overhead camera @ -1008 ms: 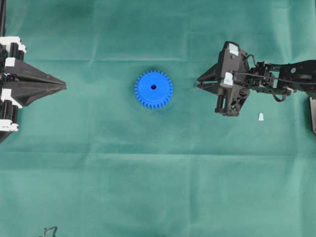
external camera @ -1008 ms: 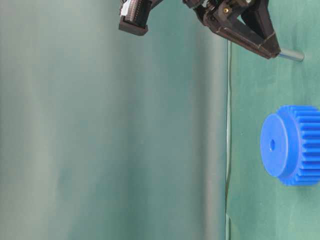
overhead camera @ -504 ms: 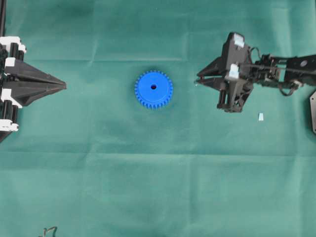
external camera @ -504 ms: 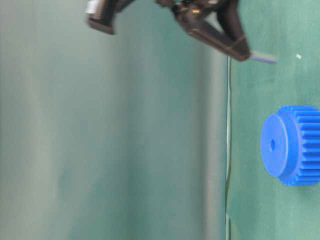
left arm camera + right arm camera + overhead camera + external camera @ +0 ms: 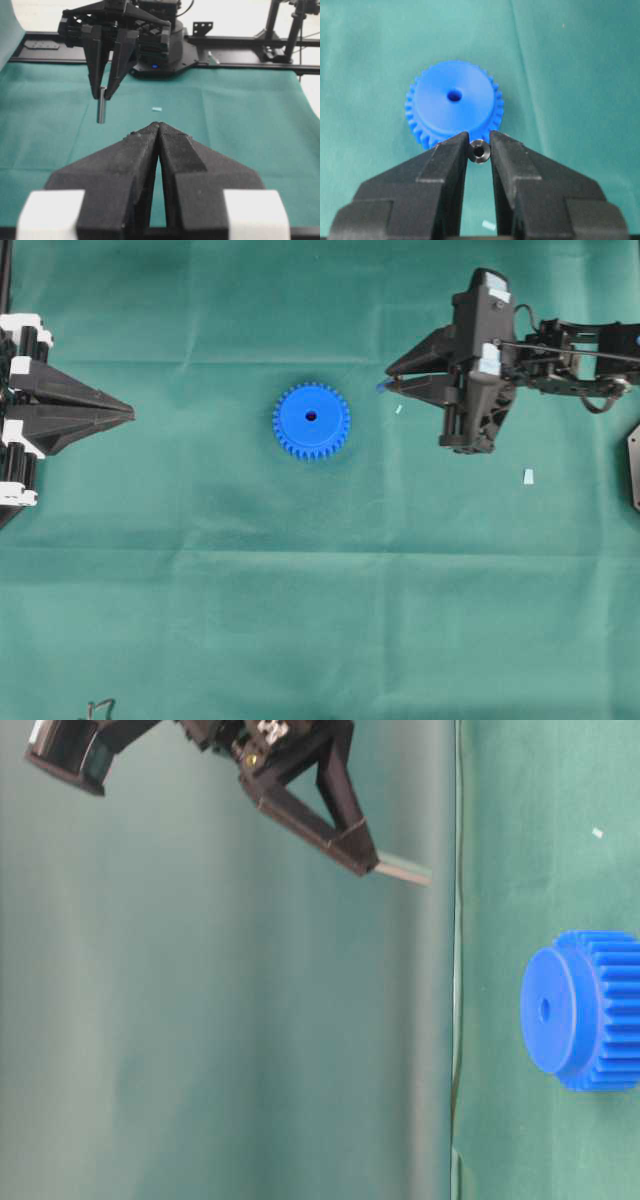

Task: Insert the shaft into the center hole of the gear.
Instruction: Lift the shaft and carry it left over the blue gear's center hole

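The blue gear (image 5: 311, 421) lies flat on the green cloth, its center hole (image 5: 311, 416) facing up and uncovered. To its right, my right gripper (image 5: 390, 380) hangs above the cloth, shut on the shaft (image 5: 479, 151). This thin grey pin sticks out past the fingertips toward the cloth (image 5: 403, 871). In the right wrist view the gear (image 5: 454, 102) sits just beyond the pinched shaft. My left gripper (image 5: 130, 415) rests at the far left, shut with nothing in it. From the left wrist view (image 5: 158, 127) the shaft (image 5: 101, 105) hangs upright from the right gripper.
A pale scrap (image 5: 527, 476) lies on the cloth below the right arm, and a smaller one (image 5: 397, 409) lies near the right fingertips. A dark plate (image 5: 634, 465) sits at the right edge. A small dark object (image 5: 98, 707) is at the bottom left.
My right gripper has risen off the cloth with the shaft in it and has shifted slightly toward the gear. The gear and the left arm have stayed put.
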